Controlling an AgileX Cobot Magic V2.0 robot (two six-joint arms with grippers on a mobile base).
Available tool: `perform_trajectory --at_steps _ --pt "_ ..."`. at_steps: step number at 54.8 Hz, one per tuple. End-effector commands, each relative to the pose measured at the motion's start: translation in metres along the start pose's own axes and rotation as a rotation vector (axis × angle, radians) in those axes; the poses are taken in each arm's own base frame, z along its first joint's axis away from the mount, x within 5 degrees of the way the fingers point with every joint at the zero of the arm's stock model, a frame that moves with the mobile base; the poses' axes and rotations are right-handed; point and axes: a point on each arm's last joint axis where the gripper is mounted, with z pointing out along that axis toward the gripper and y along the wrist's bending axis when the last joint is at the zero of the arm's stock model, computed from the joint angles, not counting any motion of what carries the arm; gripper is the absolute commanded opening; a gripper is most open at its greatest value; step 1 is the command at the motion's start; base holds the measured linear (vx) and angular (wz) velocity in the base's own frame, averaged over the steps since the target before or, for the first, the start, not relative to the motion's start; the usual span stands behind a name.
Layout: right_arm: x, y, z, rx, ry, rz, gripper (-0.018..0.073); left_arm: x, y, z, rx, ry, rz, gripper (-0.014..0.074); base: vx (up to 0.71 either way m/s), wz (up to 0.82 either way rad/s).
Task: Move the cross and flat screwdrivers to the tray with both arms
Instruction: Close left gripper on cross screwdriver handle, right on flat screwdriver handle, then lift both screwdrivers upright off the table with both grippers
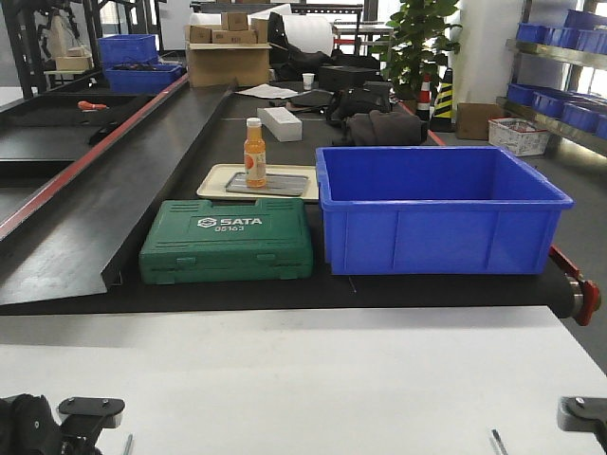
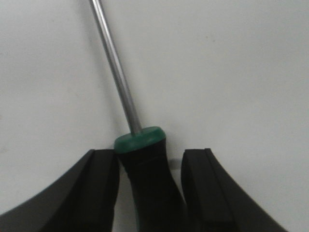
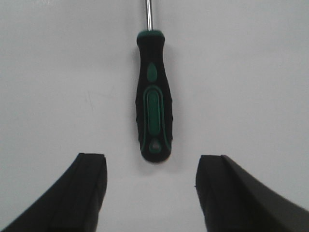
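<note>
We find the left gripper (image 2: 149, 155) drawn in on the handle of the first screwdriver (image 2: 147, 179); its fingers (image 2: 99, 188) stand close together, one pad against the handle, the other showing a sliver of table at its tip and meeting the handle lower down; the steel shaft runs forward from the jaws over the white table (image 1: 303, 379). We find the right gripper (image 3: 150, 159) spread wide, its fingers (image 3: 89, 188) well apart and touching nothing; the second screwdriver (image 3: 153, 116) lies flat on the table just ahead of the fingertips, centred on the gap, handle toward the jaws, shaft pointing away. We cannot tell which tip is cross and which flat. The tray (image 1: 285, 184) of grey metal rests on a cream tray (image 1: 213, 180) on the far dark surface, well apart from both grippers, carrying an orange bottle (image 1: 254, 152); a green tool case (image 1: 228, 242) and a blue bin (image 1: 441, 209) stand in front of it.
</note>
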Motion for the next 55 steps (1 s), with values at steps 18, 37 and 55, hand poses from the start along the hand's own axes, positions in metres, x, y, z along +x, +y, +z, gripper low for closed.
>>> perform_trajectory --at_steps 18,37,55 --pt "-0.065 0.001 0.053 0.047 0.055 -0.122 0.0486 -0.010 -0.005 -0.016 0.015 -0.048 0.003 0.0438 0.00 0.00" --pt "-0.064 0.002 0.098 0.049 0.129 -0.123 0.0484 -0.009 -0.005 -0.016 0.015 -0.047 0.003 0.0438 0.00 0.00" --pt "-0.065 0.002 0.105 0.044 0.104 -0.125 0.0412 -0.010 -0.005 -0.016 0.013 -0.054 0.003 0.0438 0.00 0.00"
